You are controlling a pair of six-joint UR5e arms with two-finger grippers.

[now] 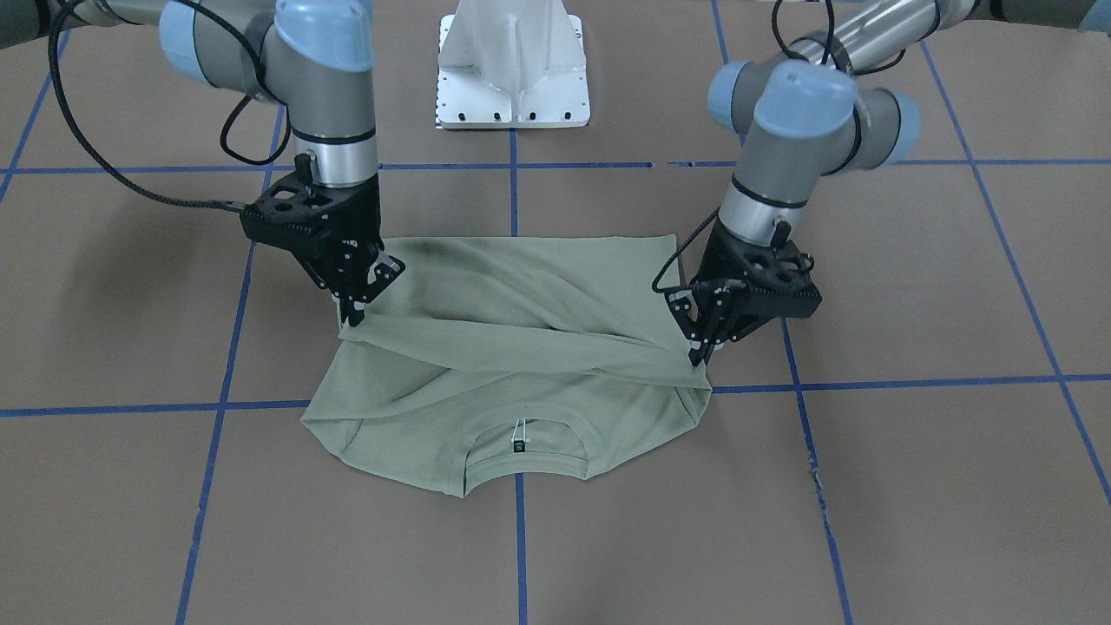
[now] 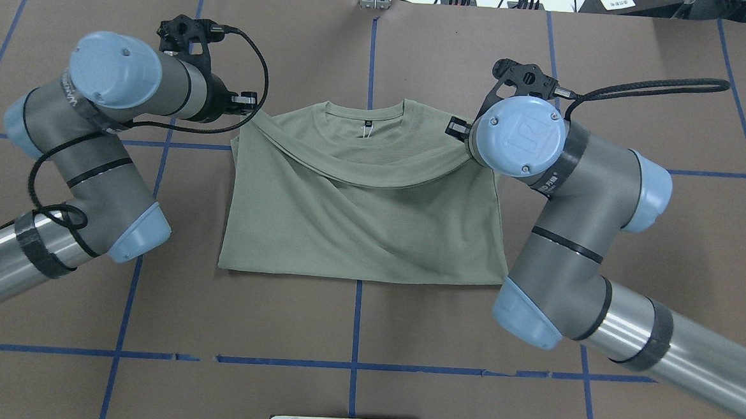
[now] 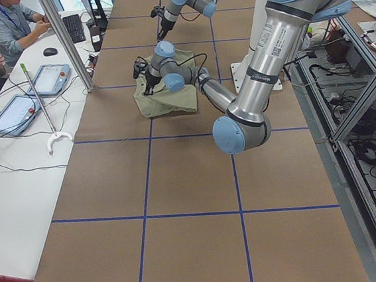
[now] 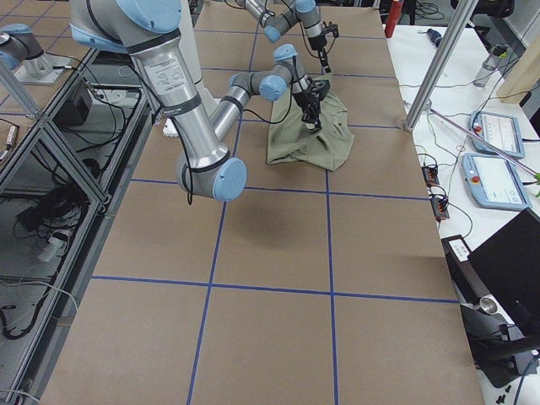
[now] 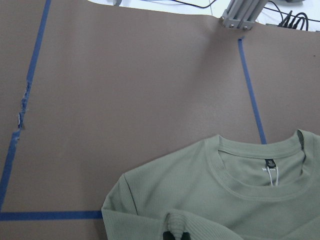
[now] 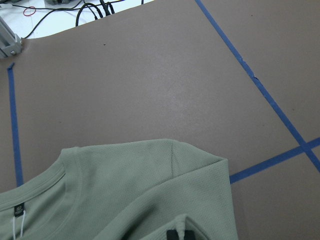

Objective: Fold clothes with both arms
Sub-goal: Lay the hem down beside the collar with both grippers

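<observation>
Sage-green long-sleeved shirt (image 1: 521,286), half folded and held at both sides.

It lies on the table (image 1: 911,486), its round neckline and small black neck label (image 1: 518,446) pointing away from the robot. The lower part is doubled up over the chest, and its raised edge sags in a shallow curve just short of the collar. The left gripper (image 1: 701,351) pinches one end of that edge and the right gripper (image 1: 351,314) the other. The left arm (image 2: 95,156) and right arm (image 2: 569,245) bend down over the shirt's sides.
</observation>
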